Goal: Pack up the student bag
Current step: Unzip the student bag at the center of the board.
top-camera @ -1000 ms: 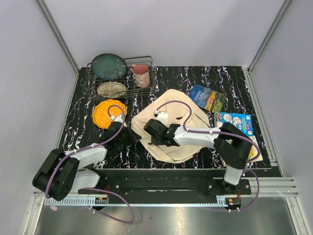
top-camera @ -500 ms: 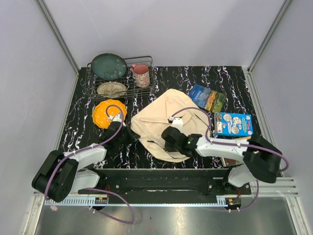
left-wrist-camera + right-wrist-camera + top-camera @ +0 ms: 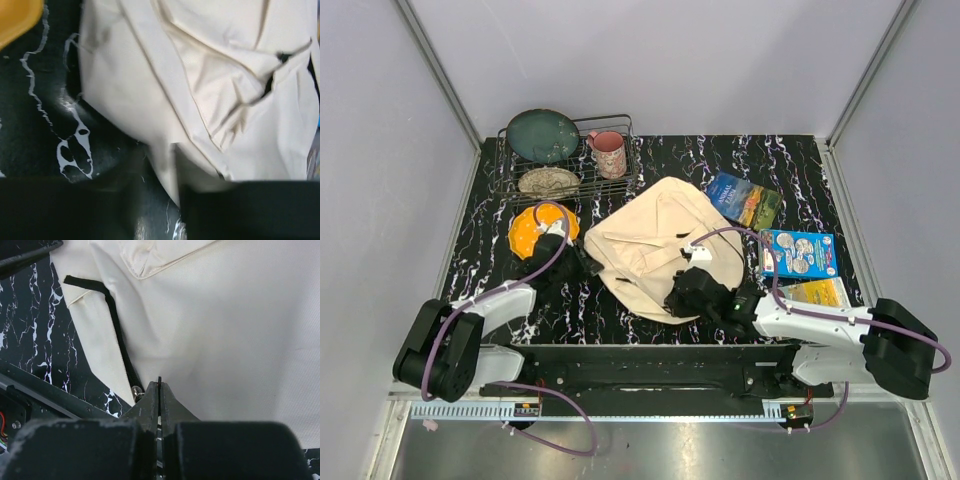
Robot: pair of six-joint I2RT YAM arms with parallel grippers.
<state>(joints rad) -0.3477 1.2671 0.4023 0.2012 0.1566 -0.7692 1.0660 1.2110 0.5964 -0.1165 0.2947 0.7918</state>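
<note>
The cream student bag (image 3: 655, 235) lay flat in the middle of the black marble-pattern table (image 3: 800, 160), not yet filled. I judge the step was opening it. The left gripper (image 3: 582, 265) was opening beside the bag's left edge. The right gripper (image 3: 160, 390) had its jaws pressed together at the near edge, beside a thin black strap (image 3: 116, 325) with a small metal end; whether it pinched anything I could not tell. Next, the mouth had to be pulled apart before the two glossy books (image 3: 798, 252) went in.

white links (image 3: 505, 300), black joints (image 3: 895, 355), purple cables (image 3: 725, 229); left gripper (image 3: 582, 266), right gripper (image 3: 159, 386) black.
</note>
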